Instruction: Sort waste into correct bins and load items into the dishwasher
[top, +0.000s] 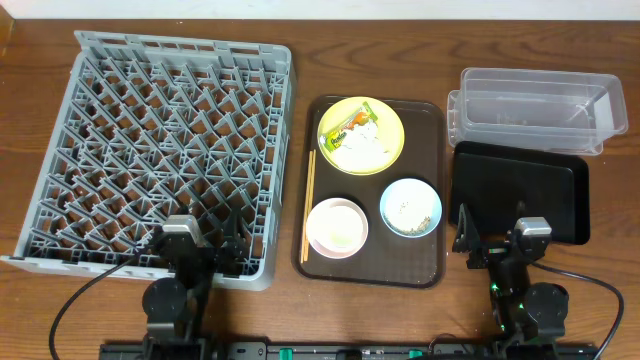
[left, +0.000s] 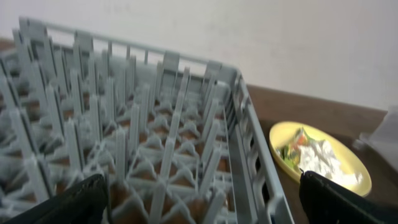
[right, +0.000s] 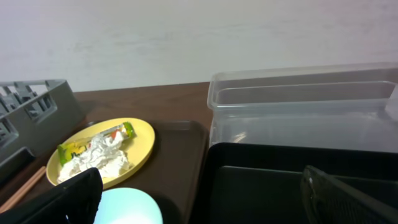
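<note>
The grey dish rack (top: 160, 150) fills the left of the table. On the dark brown serving tray (top: 425, 270) sit a yellow plate (top: 390, 120) with a snack wrapper (top: 351, 124) and a white napkin (top: 362, 148), a light blue bowl (top: 411, 207) with food scraps, a pale pink bowl (top: 337, 227) and chopsticks (top: 309, 200). The clear tub (top: 535, 108) and the black tray (top: 520, 190) stand at the right. My left gripper (top: 200, 243) is open over the rack's near right corner (left: 205, 155). My right gripper (top: 497, 240) is open at the black tray's near edge (right: 261, 186). The white cup is not in view.
The right wrist view shows the plate (right: 140, 146), the wrapper (right: 93, 142), the blue bowl (right: 127, 208) and the tub (right: 298, 106). The left wrist view shows the plate (left: 345, 171) beyond the rack's wall. A wall rises behind the table.
</note>
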